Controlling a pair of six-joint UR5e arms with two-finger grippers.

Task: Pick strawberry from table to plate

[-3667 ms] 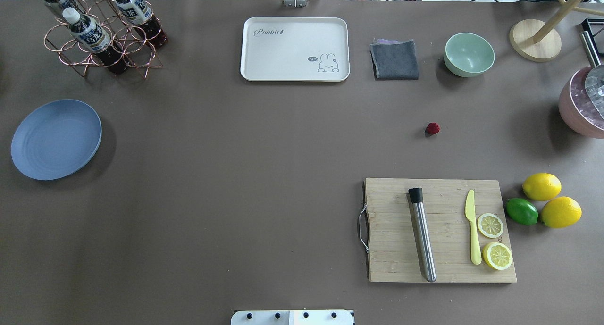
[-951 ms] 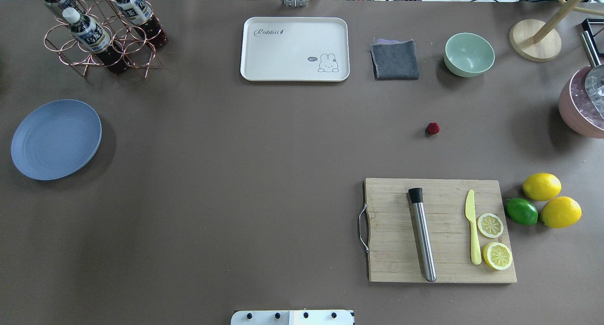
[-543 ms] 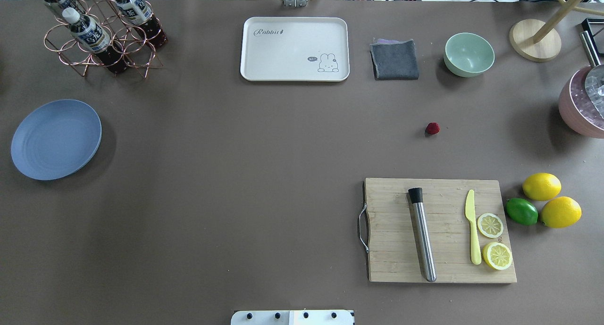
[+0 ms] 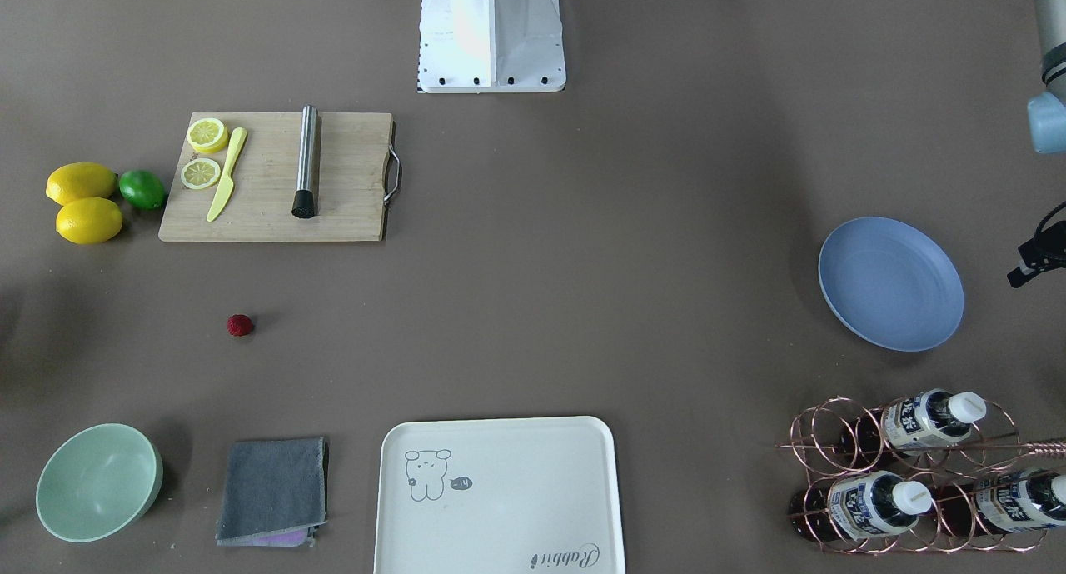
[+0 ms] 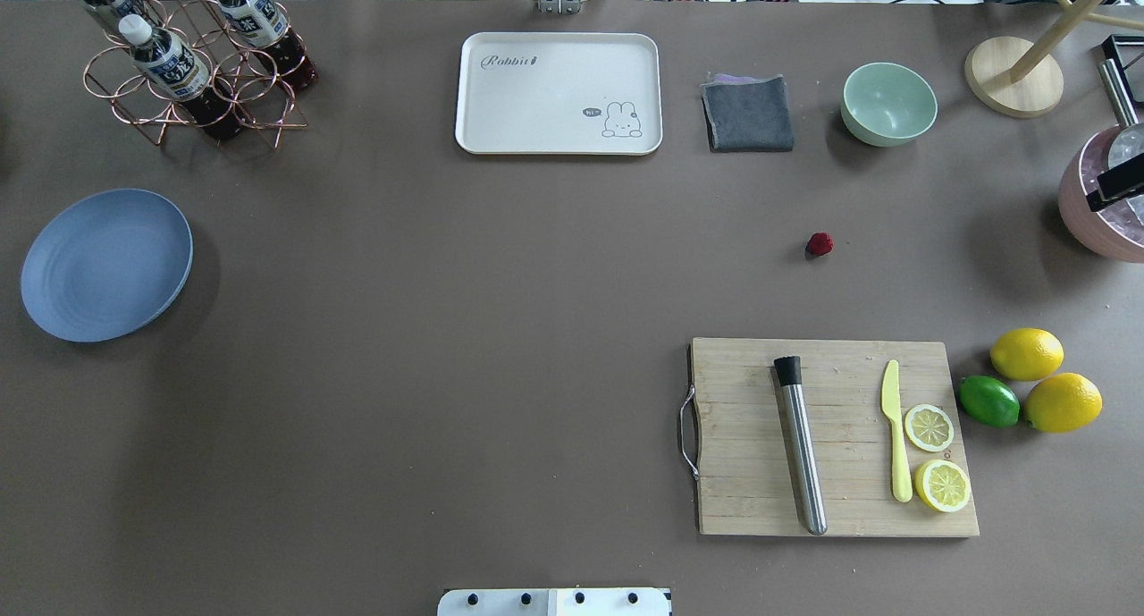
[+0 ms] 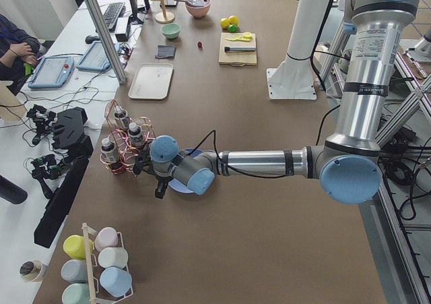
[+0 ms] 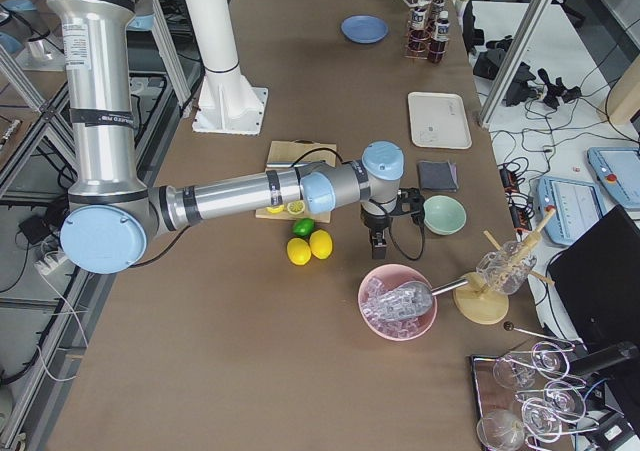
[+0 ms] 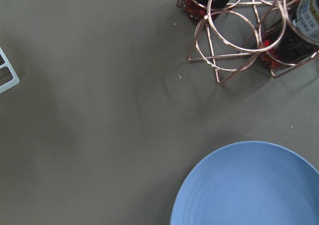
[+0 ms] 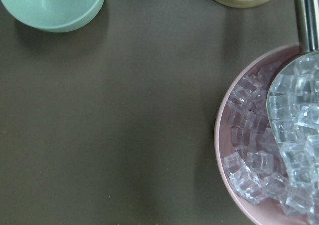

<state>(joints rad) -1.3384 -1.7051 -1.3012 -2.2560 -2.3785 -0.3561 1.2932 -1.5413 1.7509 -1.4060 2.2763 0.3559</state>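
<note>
The strawberry (image 5: 820, 244), small and dark red, lies on the grey-brown table (image 5: 447, 330) right of centre, also seen in the front view as the strawberry (image 4: 239, 325). The blue plate (image 5: 105, 264) sits bare at the far left; its rim fills the lower right of the left wrist view, plate (image 8: 249, 185). My left gripper (image 4: 1037, 257) hangs beside the plate at the frame edge, and only a black part of it shows. My right gripper (image 5: 1117, 182) pokes in at the right edge over the ice bowl, far from the strawberry. Neither gripper's jaws can be read.
A cutting board (image 5: 836, 437) with a muddler, knife and lemon slices lies near the strawberry, with two lemons and a lime (image 5: 988, 400) beside it. Mint bowl (image 5: 888, 103), grey cloth (image 5: 748, 113), cream tray (image 5: 559, 93) and bottle rack (image 5: 192, 62) line the far edge. The pink ice bowl (image 5: 1104, 209) stands at the right.
A black part of my right gripper has come into the overhead view at the right edge, over the ice bowl. The strawberry and plate have not moved.
</note>
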